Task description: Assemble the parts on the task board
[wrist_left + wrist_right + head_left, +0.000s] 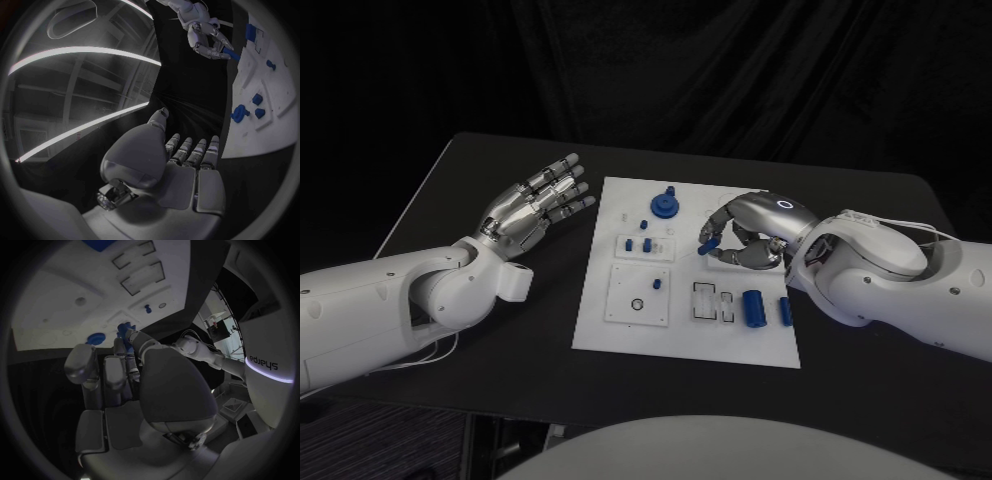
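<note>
One white task board (678, 330) on the black surface (473, 180), two silver hands: left hand (535, 207), right hand (750, 232). Blue parts, at least seven seen from the head view: one round knobbed part (665, 206), four small pegs (638, 243), two cylinders (754, 308); any under the right hand can't be counted.

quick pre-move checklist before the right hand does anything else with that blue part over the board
1. Right hand has a blue part at its fingertips: ok.
2. Grip firmness on that part: cannot tell.
3. Left hand off the task board, fingers spread, holding nothing: ok.
4. Blue round part stands at the board's far end, apart from the right hand: ok.
5. Two blue cylinders lie near the board's right edge, close to the right arm: ok.
6. Target slot for the held part: cannot tell.
</note>
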`<state>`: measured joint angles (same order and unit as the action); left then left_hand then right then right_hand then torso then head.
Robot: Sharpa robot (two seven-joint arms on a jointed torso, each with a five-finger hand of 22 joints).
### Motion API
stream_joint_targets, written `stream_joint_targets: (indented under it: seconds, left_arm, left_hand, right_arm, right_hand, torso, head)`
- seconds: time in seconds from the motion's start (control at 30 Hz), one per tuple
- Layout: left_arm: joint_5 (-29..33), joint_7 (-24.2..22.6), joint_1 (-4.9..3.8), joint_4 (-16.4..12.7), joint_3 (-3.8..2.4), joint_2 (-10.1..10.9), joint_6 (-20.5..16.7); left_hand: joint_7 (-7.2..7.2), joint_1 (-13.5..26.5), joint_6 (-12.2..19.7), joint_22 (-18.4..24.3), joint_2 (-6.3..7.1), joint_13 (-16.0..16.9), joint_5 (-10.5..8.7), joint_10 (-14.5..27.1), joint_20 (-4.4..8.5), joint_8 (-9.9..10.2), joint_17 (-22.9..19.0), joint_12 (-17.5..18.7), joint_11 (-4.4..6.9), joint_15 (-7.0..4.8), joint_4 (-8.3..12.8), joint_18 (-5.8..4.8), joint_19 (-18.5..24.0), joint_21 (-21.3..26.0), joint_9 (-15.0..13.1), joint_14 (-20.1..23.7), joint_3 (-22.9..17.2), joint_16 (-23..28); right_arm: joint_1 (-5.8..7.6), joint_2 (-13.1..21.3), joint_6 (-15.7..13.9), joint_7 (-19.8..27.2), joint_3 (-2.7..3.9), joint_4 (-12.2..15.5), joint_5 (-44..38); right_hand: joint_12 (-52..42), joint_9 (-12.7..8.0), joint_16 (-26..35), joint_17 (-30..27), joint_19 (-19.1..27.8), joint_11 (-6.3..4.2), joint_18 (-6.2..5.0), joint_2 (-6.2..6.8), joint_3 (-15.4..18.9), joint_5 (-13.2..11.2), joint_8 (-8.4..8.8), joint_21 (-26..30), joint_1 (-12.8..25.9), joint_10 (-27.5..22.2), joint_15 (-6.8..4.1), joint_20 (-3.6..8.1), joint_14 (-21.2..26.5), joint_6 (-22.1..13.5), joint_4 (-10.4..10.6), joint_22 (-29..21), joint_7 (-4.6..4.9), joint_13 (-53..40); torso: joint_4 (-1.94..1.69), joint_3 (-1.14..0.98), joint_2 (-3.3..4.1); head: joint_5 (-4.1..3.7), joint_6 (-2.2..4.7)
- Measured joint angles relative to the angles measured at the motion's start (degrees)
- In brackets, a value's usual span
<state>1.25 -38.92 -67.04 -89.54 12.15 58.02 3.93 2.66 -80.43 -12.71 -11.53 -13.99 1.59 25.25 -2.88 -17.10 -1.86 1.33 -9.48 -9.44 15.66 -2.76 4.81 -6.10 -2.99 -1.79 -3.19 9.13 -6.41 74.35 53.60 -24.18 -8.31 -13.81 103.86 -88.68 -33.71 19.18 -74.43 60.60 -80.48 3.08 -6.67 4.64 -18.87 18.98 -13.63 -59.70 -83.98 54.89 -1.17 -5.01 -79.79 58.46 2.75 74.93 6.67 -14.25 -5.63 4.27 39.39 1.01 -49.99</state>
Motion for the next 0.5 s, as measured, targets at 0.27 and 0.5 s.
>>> stream_joint_targets:
  seconds: [0.27,0.5]
  left_arm:
    - [0.0,0.0,0.11,0.19,0.01,-0.16,0.02]
    - [0.0,0.0,0.16,0.27,0.02,-0.4,0.08]
  left_hand:
    - [0.0,0.23,0.0,0.02,-0.23,0.0,0.0,0.0,0.0,0.0,0.0,0.0,0.0,0.0,0.0,0.0,0.0,0.0,0.0,0.0,0.0,0.0]
    - [0.0,0.23,0.0,0.01,-0.23,0.0,0.0,0.0,0.0,0.0,0.0,0.0,0.0,0.0,0.0,0.0,0.0,0.0,0.0,0.0,0.0,0.0]
  right_arm:
    - [-0.52,-3.74,1.5,0.9,-0.06,2.27,-0.37]
    - [-2.13,-9.11,2.9,2.32,-0.1,0.11,-1.74]
  right_hand:
    - [0.39,0.0,0.0,0.01,-0.2,-0.11,-0.01,0.02,0.22,0.0,-0.07,-0.21,0.0,0.51,0.1,0.2,-0.1,0.07,-0.22,0.0,0.06,0.08]
    - [0.62,0.0,0.01,-0.04,-0.2,-0.12,-0.01,0.02,0.22,-0.22,-0.07,-0.21,0.0,0.91,0.1,0.2,-0.1,0.09,-0.22,-0.01,0.09,0.1]
  torso:
    - [-0.06,0.04,0.02]
    - [0.02,0.04,0.09]
  head:
    - [0.18,0.0]
    - [0.35,0.0]
